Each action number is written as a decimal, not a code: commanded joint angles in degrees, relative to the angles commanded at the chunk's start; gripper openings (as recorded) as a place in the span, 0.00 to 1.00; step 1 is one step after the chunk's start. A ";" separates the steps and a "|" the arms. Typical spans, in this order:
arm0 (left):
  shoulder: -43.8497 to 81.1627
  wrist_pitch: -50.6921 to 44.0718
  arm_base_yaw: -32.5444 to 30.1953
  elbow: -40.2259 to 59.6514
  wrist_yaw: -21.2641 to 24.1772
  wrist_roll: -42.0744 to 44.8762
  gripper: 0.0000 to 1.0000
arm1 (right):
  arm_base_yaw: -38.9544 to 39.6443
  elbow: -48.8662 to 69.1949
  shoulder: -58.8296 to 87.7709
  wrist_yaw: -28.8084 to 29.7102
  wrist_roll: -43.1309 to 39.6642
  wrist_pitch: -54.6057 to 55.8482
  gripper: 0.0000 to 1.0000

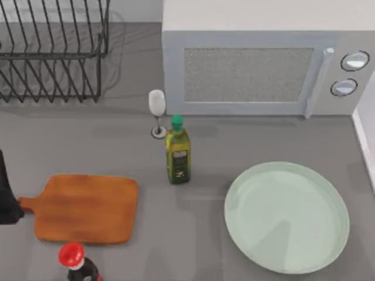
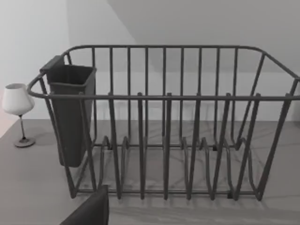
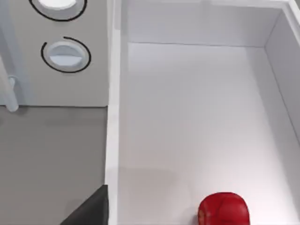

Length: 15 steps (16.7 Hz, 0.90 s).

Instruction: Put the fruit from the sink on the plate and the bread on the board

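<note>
The red fruit point(image 3: 222, 209) lies on the floor of the white sink point(image 3: 197, 117), in the right wrist view. A dark part of my right gripper point(image 3: 89, 210) hangs above the counter just outside the sink's rim, apart from the fruit. The pale mint-green plate point(image 1: 287, 218) lies bare on the counter at the right. The wooden board point(image 1: 85, 208) lies bare at the left, its handle stub towards my left arm point(image 1: 7, 202) at the table's left edge. A dark part of my left gripper point(image 2: 89, 211) faces the dish rack point(image 2: 164, 126). The bread is out of view.
A microwave point(image 1: 258, 64) stands at the back. A wine glass point(image 1: 156, 111) and a green-capped oil bottle point(image 1: 177, 155) stand mid-table between board and plate. A red-capped dark bottle point(image 1: 73, 260) stands at the front, by the board. The sink's rim point(image 1: 364, 140) runs along the right edge.
</note>
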 joint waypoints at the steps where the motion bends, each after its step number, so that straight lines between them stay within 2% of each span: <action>1: 0.00 0.00 0.00 0.00 0.00 0.00 1.00 | -0.81 4.21 6.35 0.01 -0.76 -2.90 1.00; 8: 0.00 0.00 0.00 0.00 0.00 0.00 1.00 | -6.25 32.55 47.99 0.06 -5.87 -22.45 1.00; 15: 0.00 0.00 0.00 0.00 0.00 0.00 1.00 | -9.83 51.46 73.56 0.03 -9.23 -35.47 1.00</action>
